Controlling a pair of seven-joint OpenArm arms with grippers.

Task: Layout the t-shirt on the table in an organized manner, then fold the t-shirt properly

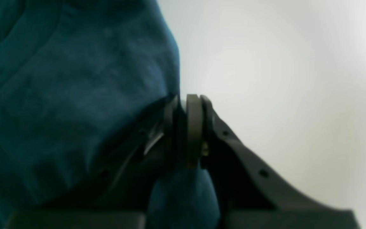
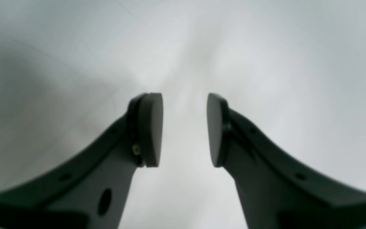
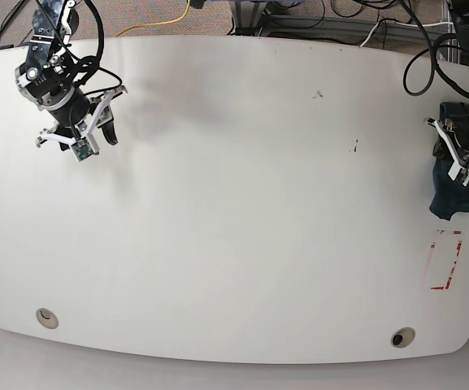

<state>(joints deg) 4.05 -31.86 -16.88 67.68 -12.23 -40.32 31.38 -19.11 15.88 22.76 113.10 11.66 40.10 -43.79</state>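
The dark navy t-shirt (image 3: pixel 460 199) is a crumpled bunch at the far right edge of the white table (image 3: pixel 234 211). In the left wrist view the t-shirt (image 1: pixel 68 95) fills the left half, and my left gripper (image 1: pixel 189 105) is shut on a fold of it, with cloth bulging out between the fingers lower down. My right gripper (image 2: pixel 184 127) is open over bare table with nothing between its pads. In the base view my right gripper (image 3: pixel 114 118) hangs over the table's far left corner, a long way from the shirt.
A red tape rectangle (image 3: pixel 445 260) is marked on the table just in front of the shirt. Two round grommet holes (image 3: pixel 47 317) (image 3: pixel 402 336) sit near the front edge. Small dark specks (image 3: pixel 353 147) lie mid-right. Cables (image 3: pixel 372 32) run behind the far edge.
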